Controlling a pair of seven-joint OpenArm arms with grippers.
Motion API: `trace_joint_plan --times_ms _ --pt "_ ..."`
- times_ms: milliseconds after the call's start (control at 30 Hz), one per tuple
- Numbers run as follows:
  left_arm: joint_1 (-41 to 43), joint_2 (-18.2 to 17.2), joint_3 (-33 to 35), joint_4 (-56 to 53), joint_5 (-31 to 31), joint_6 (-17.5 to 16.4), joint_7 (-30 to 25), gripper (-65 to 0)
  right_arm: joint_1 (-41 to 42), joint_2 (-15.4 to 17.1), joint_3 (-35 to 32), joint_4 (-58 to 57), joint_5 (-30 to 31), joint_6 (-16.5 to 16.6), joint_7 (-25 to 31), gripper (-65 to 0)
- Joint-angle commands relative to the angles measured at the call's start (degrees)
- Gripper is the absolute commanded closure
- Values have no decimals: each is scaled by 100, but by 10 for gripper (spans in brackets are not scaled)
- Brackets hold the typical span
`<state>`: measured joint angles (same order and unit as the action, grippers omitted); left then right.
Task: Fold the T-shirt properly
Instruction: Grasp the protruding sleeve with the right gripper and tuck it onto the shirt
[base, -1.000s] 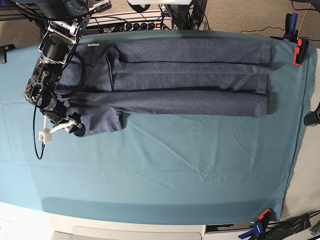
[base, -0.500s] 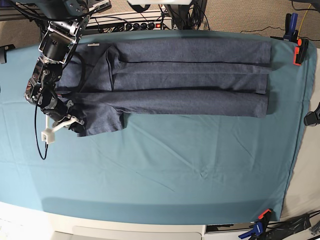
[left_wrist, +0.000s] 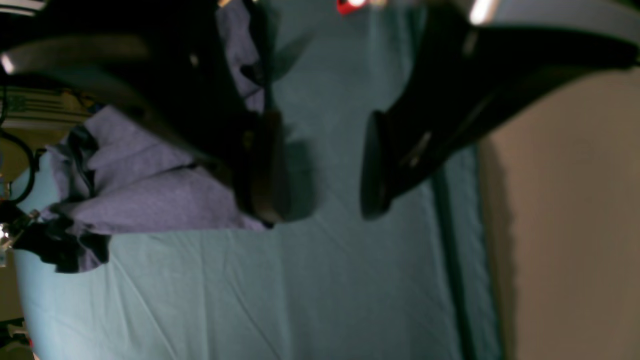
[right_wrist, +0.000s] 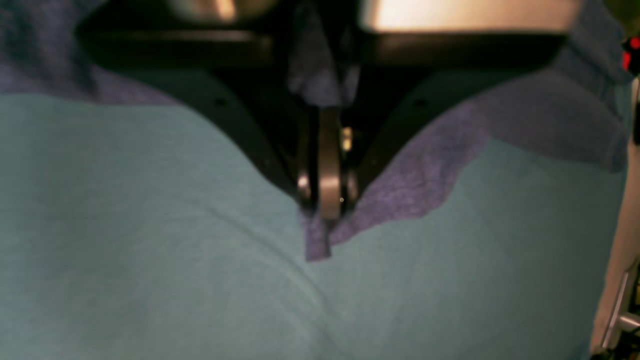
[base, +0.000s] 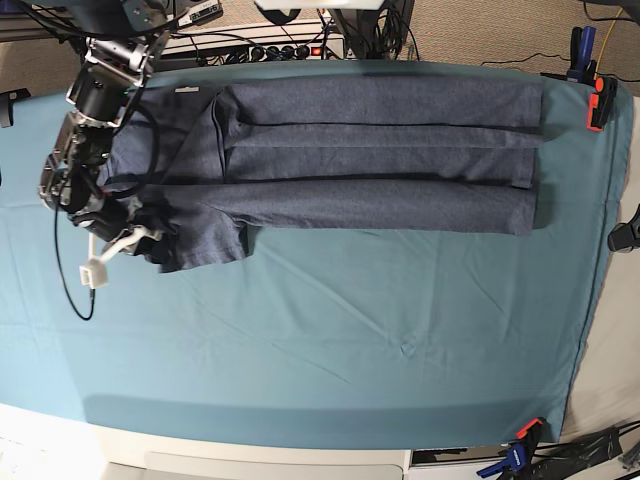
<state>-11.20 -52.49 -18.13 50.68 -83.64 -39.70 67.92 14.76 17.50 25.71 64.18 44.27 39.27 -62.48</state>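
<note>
In your left wrist view, the left pincer (left_wrist: 320, 170) hangs with its jaws apart over the teal tablecloth (left_wrist: 310, 290), nothing between them; the T-shirt (left_wrist: 150, 195) lies bunched to one side.

In your right wrist view, the right pincer (right_wrist: 327, 202) is clamped together on a sleeve edge of the T-shirt (right_wrist: 425, 165), a small corner of cloth poking out below the tips.

In your base view, the T-shirt (base: 380, 150) lies folded in long bands across the desk's far half.
</note>
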Motion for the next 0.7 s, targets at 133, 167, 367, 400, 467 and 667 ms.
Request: trace_joint_plan --times_ms 133,167,367,400,467,667 --pt "-101 -199 -61 72 -136 -30 -83 -272 120 343 11 114 863 73 -372 0" --pt "-103 -199 -61 72 -136 -30 -83 -272 105 372 11 129 1069 73 -487 0" --pt "-103 -201 -61 72 -136 -30 -83 -272 -149 398 11 535 1882 73 -977 0" --pt "-101 -199 -61 72 -136 -30 -83 -272 -221 398 11 658 1930 73 -1012 0" --pt "-101 -199 -61 72 -136 -30 -83 -272 -376 396 11 931 1937 73 -1088 0" --pt "-103 -199 -61 72 -136 -30 -85 -272 -1021 396 11 1956 1932 73 -1110 0"
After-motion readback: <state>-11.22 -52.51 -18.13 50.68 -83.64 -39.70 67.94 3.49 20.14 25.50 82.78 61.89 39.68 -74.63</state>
